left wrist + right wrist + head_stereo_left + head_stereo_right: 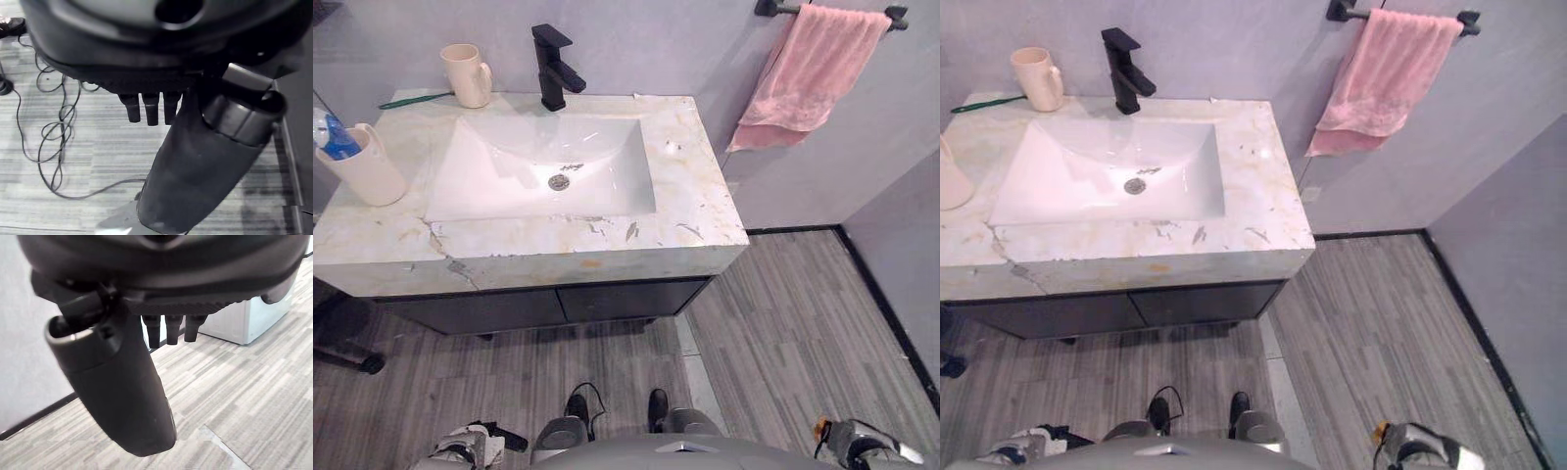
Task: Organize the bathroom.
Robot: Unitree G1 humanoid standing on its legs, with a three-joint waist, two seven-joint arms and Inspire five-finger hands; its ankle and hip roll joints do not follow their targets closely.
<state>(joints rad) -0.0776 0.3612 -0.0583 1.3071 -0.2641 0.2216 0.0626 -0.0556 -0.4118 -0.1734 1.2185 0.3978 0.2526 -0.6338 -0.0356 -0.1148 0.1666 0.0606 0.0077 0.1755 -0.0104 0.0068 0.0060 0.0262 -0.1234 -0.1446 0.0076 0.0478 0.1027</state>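
Both hands hang relaxed, empty; pink towel droops unevenly from its rail.

Your left hand: hangs low at the robot's side, thumb extended, fingers straight and relaxed, holding nothing. Your right hand: likewise lowered at the other side, thumb out, fingers straight, nothing in its grasp. You see both wrists low in the head views.

Two cream cups, one green toothbrush, one black faucet, one pink towel, one sink.
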